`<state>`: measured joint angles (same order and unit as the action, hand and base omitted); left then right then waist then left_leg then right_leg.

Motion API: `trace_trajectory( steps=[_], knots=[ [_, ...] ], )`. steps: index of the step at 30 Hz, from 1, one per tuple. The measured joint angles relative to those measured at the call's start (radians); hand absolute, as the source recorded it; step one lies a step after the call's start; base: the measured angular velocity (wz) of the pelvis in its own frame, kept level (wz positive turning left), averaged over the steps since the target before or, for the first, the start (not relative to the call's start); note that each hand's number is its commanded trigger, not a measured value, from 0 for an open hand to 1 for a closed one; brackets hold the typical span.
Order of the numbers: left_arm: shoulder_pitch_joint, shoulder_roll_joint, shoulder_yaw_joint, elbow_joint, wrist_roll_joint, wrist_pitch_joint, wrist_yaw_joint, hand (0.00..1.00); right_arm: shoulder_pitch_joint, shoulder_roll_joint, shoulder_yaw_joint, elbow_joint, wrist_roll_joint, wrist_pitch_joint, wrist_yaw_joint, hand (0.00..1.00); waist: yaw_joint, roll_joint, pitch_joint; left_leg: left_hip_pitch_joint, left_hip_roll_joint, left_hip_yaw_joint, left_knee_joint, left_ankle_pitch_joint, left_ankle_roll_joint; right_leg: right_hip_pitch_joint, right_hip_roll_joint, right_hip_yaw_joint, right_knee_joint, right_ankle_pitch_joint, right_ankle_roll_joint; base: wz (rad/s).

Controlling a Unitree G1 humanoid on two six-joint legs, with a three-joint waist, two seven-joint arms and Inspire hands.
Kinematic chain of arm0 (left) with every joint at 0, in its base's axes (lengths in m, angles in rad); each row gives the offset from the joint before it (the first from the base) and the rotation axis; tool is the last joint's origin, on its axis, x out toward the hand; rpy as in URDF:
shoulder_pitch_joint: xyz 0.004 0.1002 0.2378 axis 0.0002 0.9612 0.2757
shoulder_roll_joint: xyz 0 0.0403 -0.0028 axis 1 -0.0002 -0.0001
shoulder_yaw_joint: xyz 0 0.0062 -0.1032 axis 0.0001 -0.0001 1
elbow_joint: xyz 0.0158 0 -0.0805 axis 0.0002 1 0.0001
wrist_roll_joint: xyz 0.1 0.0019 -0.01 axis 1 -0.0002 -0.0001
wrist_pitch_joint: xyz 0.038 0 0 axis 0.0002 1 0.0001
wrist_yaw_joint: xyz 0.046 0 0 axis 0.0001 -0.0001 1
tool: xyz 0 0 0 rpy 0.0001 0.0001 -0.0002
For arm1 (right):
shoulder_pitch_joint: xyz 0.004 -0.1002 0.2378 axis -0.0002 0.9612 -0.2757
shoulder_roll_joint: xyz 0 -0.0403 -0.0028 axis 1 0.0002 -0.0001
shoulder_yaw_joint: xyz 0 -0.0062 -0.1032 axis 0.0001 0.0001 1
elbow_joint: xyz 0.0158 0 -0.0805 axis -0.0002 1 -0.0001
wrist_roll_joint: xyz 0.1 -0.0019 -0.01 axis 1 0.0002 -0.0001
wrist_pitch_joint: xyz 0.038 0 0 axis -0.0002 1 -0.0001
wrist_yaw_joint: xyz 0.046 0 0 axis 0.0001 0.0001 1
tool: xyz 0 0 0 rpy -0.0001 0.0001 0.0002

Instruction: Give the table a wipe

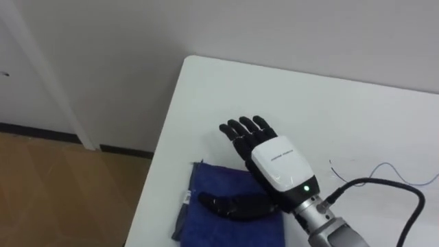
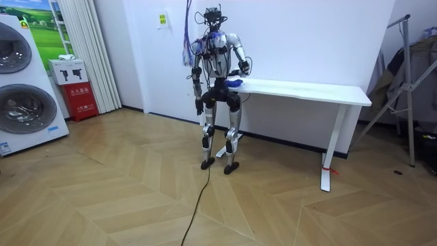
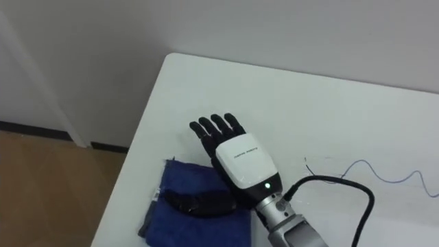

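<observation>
Right hand (image 1: 278,161) comes in from the lower right and lies palm down, released and flat. Its fingers (image 1: 243,134) are straight and spread, and nothing is clenched or pinched. Under the heel of that hand, and out to its thumb side, lies the blue cloth (image 1: 216,180), folded into a rough square on the white worktop (image 1: 357,110). The thumb (image 1: 233,206) rests stretched across the cloth, while the fingertips reach past the cloth's far edge, over bare worktop.

The cloth looks soft, light and limp, with a thicker hem on the side away from the hand. It should slide readily on the smooth surface, and it may bunch or fold over if pushed from one edge only. It is not fragile and needs no real grip. I judge the best hold to be a flat press with the palm centred on the cloth, so the hand wants to sit further toward its thumb side before sweeping.

In the room view the robot stands at the worktop's end, its left hand (image 2: 199,104) hanging at its side.
</observation>
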<state>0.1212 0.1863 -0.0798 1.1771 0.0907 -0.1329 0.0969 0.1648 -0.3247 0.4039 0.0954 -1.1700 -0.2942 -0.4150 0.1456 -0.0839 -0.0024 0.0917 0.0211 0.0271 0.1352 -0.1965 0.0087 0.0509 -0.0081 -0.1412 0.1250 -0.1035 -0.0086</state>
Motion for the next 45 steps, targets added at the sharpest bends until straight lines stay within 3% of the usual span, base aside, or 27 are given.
trace_trajectory(
  steps=[7,13,29,39,43,45],
  knots=[
    [-0.003,0.001,0.002,0.003,-0.001,0.0,0.007,0.0,0.025,0.0,0.001,0.001,0.0,-0.025,-0.034,0.0,-0.006,0.01,0.0075,0.005,0.001,0.0,-0.002,0.0,0.001,-0.001,0.001,-0.001,0.002,-0.001,0.001,0.0],
    [-0.016,0.001,0.002,0.032,0.0,-0.007,0.009,0.0,0.024,-0.001,0.0,0.002,-0.001,-0.056,-0.053,0.0,-0.004,0.012,0.0083,0.006,0.003,0.0,-0.007,-0.001,0.001,-0.001,0.003,-0.003,0.001,-0.002,0.002,0.0],
    [-0.017,0.001,0.002,0.032,0.001,-0.007,0.009,0.0,0.056,-0.007,0.038,0.004,0.0,-0.054,-0.054,0.0,0.002,0.012,0.0081,0.005,0.003,0.0,-0.008,-0.002,0.002,-0.001,0.003,0.0,-0.001,-0.002,0.002,0.0],
    [-0.021,0.0,-0.001,0.031,0.0,-0.007,0.009,0.0,0.064,-0.006,0.054,0.049,0.0,-0.05,-0.043,0.0,0.002,0.012,0.0059,0.003,0.003,0.0,-0.008,-0.002,0.002,-0.003,0.004,-0.001,-0.002,-0.002,0.002,0.0],
    [-0.021,0.0,-0.002,0.031,0.0,-0.006,0.011,0.0,0.064,-0.005,0.075,0.05,0.0,-0.041,-0.042,0.0,0.001,0.011,-0.0023,-0.01,0.002,0.0,-0.005,-0.002,0.002,-0.014,0.004,-0.002,-0.001,-0.002,0.002,0.0],
    [-0.019,0.0,-0.002,0.031,0.0,-0.005,0.016,0.0,0.065,-0.004,0.084,0.063,0.0,-0.037,-0.044,0.0,0.002,0.012,-0.0023,-0.013,0.002,-0.003,-0.004,-0.002,0.002,-0.015,0.004,-0.003,0.0,-0.002,0.002,0.02]
  ],
)
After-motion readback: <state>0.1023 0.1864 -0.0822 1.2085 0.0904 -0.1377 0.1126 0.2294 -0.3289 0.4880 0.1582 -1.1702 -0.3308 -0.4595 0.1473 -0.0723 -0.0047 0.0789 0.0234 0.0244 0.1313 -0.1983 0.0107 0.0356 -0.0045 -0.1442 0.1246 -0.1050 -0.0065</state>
